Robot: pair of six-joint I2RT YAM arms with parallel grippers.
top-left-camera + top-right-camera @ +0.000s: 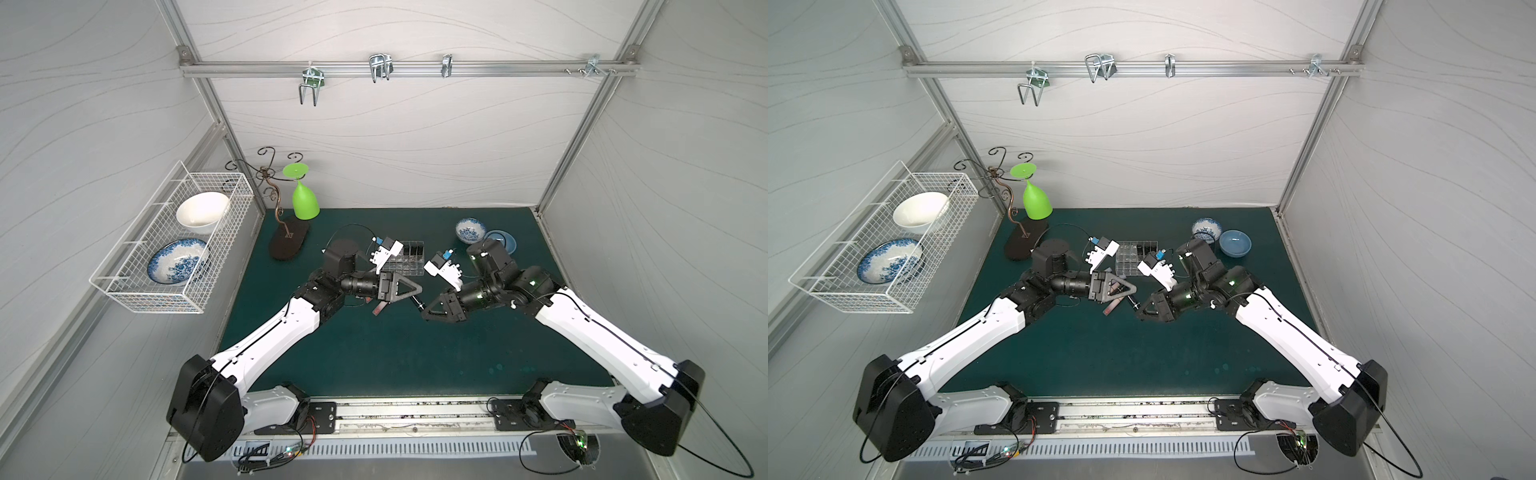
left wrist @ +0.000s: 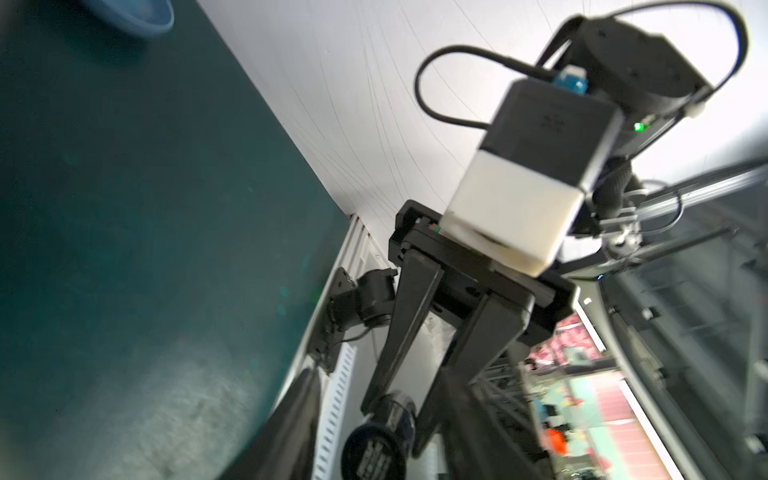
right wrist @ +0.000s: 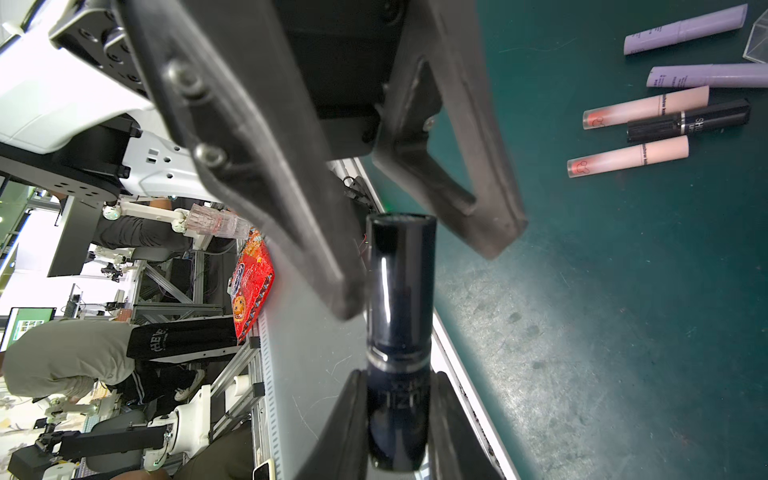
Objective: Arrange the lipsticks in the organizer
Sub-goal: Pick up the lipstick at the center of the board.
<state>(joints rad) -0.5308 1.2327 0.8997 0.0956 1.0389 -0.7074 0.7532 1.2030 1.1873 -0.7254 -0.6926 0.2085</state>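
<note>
Pinching 1 end of the glossy black lipstick tube (image 3: pixel 399 291) above the green mat (image 3: pixel 623 291) is the right gripper (image 3: pixel 397 399). The left gripper (image 3: pixel 422 272), jaws half-wide, straddles its free end. Probably light, rigid, slick: grasp mid-barrel.

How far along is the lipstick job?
Done: a few black tubes stand in the organizer. In hand: the right gripper grips a black lipstick, left gripper open around its end. Left: two lilac, two pink, one black tube lie on the mat.
</note>
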